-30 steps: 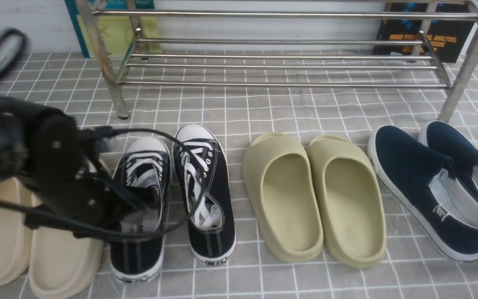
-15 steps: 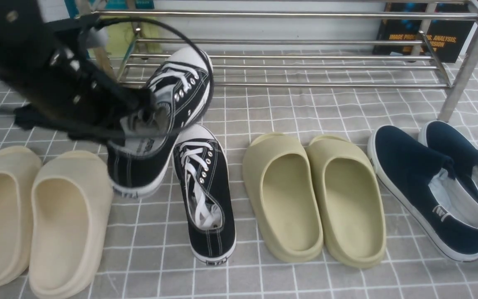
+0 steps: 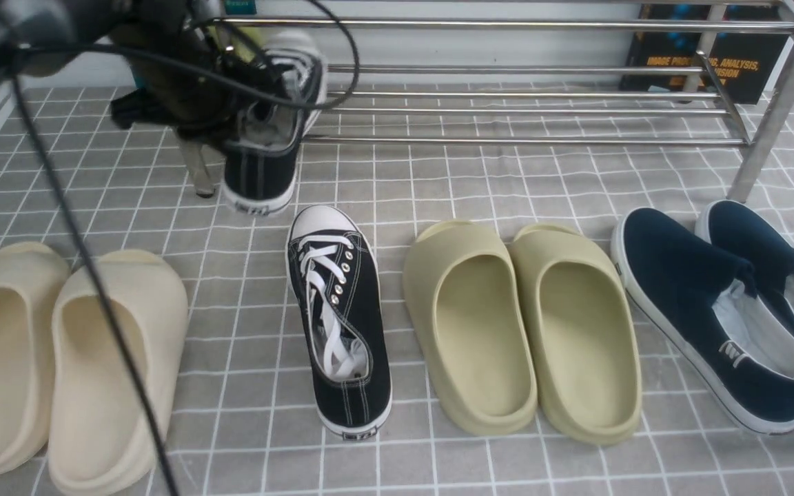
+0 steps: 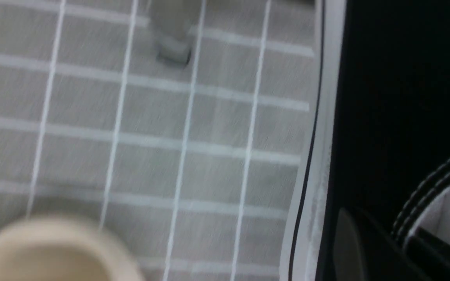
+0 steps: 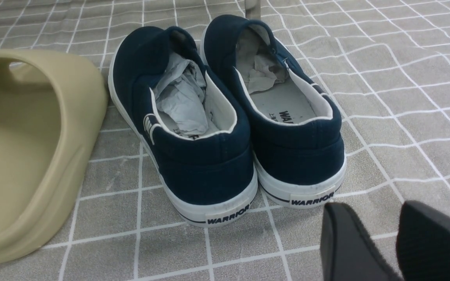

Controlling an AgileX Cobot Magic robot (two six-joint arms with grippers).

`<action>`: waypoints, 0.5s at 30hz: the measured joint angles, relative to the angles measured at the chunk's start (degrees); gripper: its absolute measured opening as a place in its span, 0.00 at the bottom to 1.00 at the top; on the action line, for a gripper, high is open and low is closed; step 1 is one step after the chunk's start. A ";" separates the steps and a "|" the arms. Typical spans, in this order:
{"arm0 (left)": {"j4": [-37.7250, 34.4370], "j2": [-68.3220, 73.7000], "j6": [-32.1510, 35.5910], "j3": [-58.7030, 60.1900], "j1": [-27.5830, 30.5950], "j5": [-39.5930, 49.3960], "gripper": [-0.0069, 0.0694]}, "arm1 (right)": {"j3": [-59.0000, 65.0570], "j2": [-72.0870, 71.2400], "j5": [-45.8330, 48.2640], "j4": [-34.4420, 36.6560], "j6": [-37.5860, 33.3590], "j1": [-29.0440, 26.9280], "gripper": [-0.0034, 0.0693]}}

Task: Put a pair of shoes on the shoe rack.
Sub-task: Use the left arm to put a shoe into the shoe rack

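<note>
My left gripper (image 3: 252, 114) is shut on one black canvas sneaker (image 3: 262, 172) and holds it in the air, heel toward me and toe over the lower bars at the left end of the silver shoe rack (image 3: 507, 25). In the left wrist view the sneaker's black side and white sole (image 4: 385, 97) fill the right side of the frame, with the gripper (image 4: 389, 246) clamped on its collar. The other black sneaker (image 3: 342, 324) lies on the floor, toe toward the rack. My right gripper (image 5: 381, 218) is open and empty, just in front of the heels of the navy slip-ons; it does not show in the front view.
Cream slippers (image 3: 94, 358) lie at the front left, olive slippers (image 3: 473, 331) in the middle, navy slip-ons (image 3: 714, 310) at the right. A black cable (image 3: 94, 275) hangs from the left arm. The rack's left leg (image 3: 197, 172) is beside the held sneaker. Books lean behind the rack.
My left gripper has lifted the sneaker off the floor from between the cream slippers and the other sneaker, and carried it forward and up to the rack's left end.
</note>
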 joint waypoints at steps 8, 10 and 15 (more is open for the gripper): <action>0.32 9.77 -0.74 -13.64 0.00 0.05 0.07 | 0.00 0.00 0.00 0.00 0.00 0.00 0.38; 1.68 11.95 -2.45 -15.91 0.00 -0.43 0.07 | 0.00 0.00 0.00 0.00 0.00 0.00 0.38; 4.09 13.89 -5.08 -16.56 0.00 -2.12 0.07 | 0.00 0.00 0.00 0.00 0.00 0.00 0.38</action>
